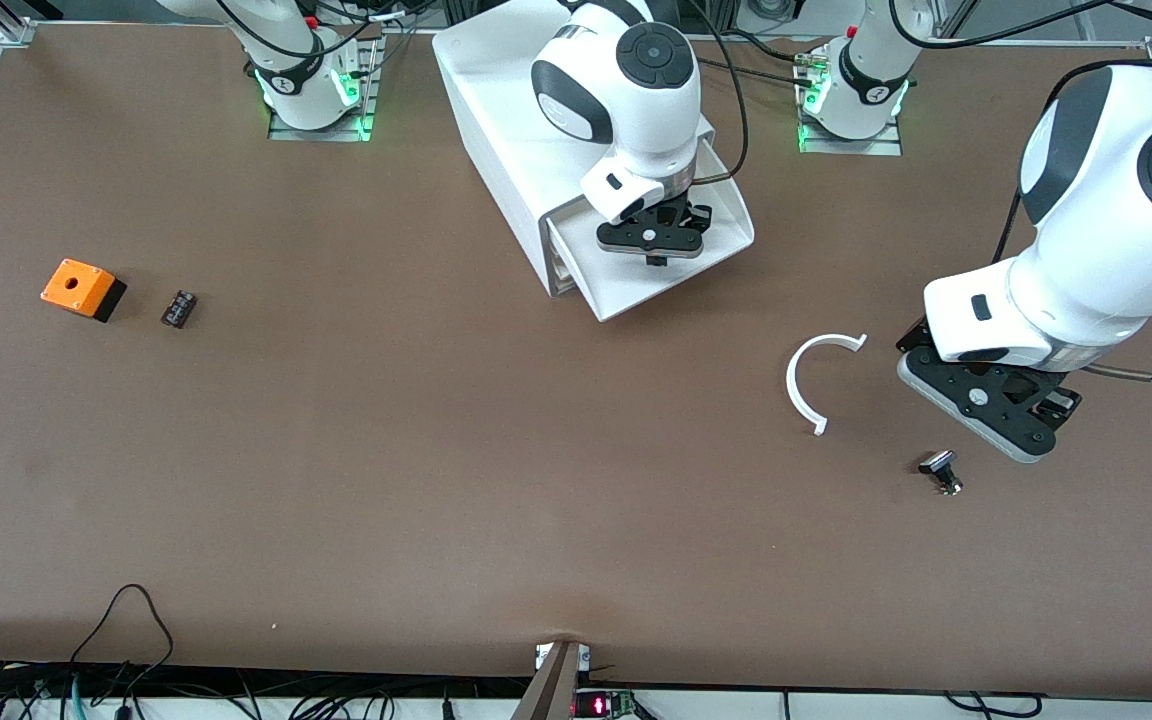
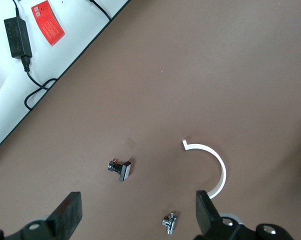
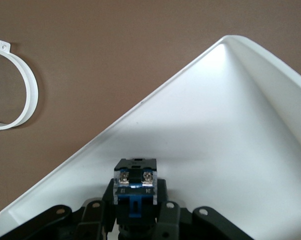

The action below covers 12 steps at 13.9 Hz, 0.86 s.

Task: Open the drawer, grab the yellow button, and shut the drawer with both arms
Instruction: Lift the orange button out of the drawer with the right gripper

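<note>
No words, brand names or numbers can be read anywhere. Print on a red card lying off the table's edge is too small to be made out.

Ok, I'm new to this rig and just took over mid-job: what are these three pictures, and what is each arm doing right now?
The big picture looks down on the table from across it. Two white robot arms stand along its top edge. The other two pictures come from cameras on their wrists.

The right gripper is down in the open white drawer, shut on the button, whose blue-and-black body shows between its fingers.

The left gripper waits, open, over the left arm's end of the table. Near it lie a white curved clip and a black-capped part. At the right arm's end sit an orange cube and a small black piece.
</note>
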Available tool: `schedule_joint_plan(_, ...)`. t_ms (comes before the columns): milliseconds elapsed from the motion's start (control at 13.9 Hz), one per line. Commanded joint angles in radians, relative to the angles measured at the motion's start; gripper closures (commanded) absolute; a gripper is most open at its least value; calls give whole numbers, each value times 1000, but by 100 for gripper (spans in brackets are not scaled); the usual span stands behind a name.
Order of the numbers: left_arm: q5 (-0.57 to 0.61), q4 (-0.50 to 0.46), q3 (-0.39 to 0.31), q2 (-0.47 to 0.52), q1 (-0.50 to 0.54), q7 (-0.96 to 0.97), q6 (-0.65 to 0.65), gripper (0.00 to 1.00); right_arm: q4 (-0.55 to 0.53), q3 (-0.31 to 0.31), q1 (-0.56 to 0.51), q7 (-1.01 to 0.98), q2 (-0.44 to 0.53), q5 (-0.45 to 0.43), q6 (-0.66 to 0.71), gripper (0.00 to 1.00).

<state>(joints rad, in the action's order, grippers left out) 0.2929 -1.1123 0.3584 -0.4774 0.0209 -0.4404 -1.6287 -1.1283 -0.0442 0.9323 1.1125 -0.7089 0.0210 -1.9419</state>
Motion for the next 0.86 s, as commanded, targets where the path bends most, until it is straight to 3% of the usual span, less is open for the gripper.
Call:
schedule_joint_plan(0,9,38,1,-15,-12,6,20,0,24,12,8,26,17,-13,58,100)
schedule_joint_plan(216,8,38,2,-15,-12,5,20,0,114,46,-13,26,48,-13,150,100)
schedule_joint_plan(432,9,38,4,-15,-12,5,20,0,162,72,-84,6,72,-4,150,100)
schedule_joint_plan(792,11,37,2,-12,-1,-8,18,0,157,76,-266,-377,121,14,293,100)
